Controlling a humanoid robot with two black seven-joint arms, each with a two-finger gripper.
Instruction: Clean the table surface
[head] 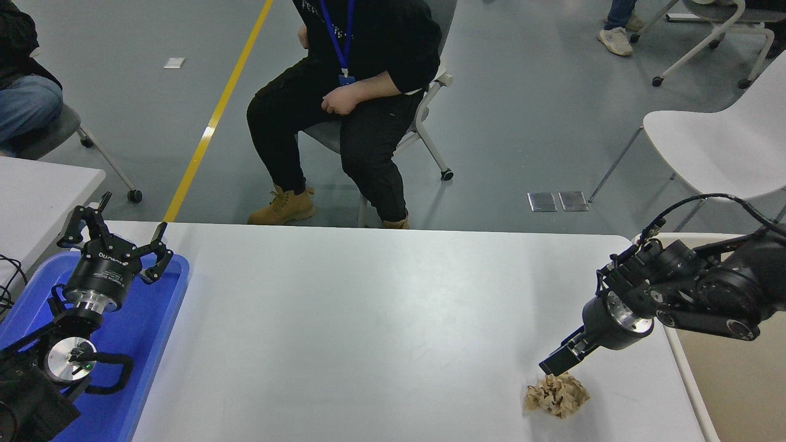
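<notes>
Paper ball [557,396], brown and crumpled, lies on the table surface [381,319] near its front right corner. The right gripper [556,367] points down at it, tips just above the ball; I cannot tell how far it is open. The left gripper [116,236] is parked over the blue tray [156,319] at left, fingers spread wide, holding nothing. At least 2 people sit beyond the table.

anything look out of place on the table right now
Yes: a crumpled brown paper wad lies loose on the white table surface near its front right, just below the right gripper. Nothing else on it looks odd.
</notes>
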